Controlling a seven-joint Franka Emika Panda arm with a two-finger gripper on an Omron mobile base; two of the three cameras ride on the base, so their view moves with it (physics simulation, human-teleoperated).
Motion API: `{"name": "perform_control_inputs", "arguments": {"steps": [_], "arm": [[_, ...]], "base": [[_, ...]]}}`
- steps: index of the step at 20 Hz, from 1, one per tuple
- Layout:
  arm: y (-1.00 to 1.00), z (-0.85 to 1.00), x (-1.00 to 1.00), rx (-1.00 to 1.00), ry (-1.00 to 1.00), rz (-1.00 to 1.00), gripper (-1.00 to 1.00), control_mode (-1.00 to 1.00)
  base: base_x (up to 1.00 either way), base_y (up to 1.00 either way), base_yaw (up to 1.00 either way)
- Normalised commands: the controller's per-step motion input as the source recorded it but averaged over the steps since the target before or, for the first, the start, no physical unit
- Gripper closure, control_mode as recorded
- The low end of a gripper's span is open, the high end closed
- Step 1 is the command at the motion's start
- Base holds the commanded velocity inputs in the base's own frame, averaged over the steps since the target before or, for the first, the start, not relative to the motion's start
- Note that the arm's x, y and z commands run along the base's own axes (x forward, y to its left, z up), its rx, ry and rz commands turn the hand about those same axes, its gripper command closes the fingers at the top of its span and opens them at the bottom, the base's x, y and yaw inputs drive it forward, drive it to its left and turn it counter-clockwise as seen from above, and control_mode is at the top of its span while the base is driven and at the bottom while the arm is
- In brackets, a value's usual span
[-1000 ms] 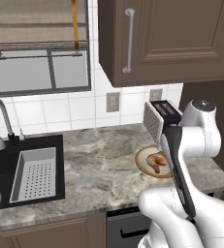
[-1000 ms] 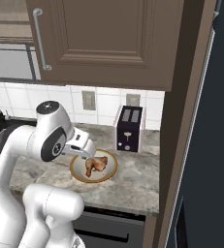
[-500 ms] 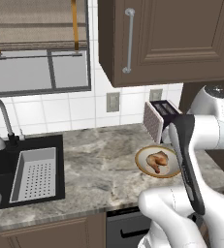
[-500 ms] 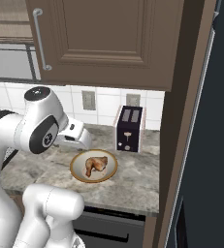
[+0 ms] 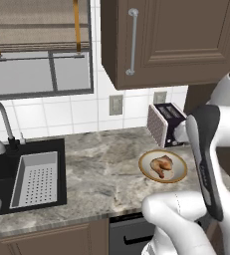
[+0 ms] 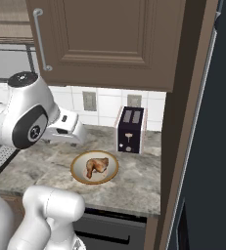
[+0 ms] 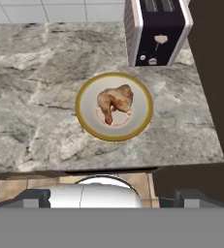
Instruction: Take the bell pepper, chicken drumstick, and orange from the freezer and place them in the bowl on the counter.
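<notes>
gripper [image 7: 111,196]: my fingers are spread wide, nothing between them, hanging well above the counter's front edge
chicken drumstick [image 7: 115,102]: lying in the bowl, a bit off centre
bowl [image 7: 87,124]: flat on the counter [image 7: 31,97], just in front of the toaster [image 7: 158,31], not touching it
freezer [image 6: 217,146]: dark panel off to my right; looks like its door, but I can't really tell from here
sink basket [image 5: 37,178]: far left, well away from the bowl
</notes>
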Motion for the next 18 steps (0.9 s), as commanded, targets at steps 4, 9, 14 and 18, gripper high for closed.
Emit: {"name": "perform_control_inputs", "arguments": {"steps": [4,9,14,18], "arm": [[0.05,0.4,-0.57,0.0,0.0,0.01,-1.0,-1.0],[0.04,0.28,-0.56,0.0,-0.02,0.0,-1.0,-1.0],[0.0,0.17,-0.4,0.0,-0.09,0.0,-1.0,-1.0],[0.01,0.18,-0.11,0.0,-0.02,0.0,-1.0,-1.0]], "base": [[0.0,0.0,0.0],[0.0,0.0,0.0],[0.0,0.0,0.0],[0.0,0.0,0.0]]}}
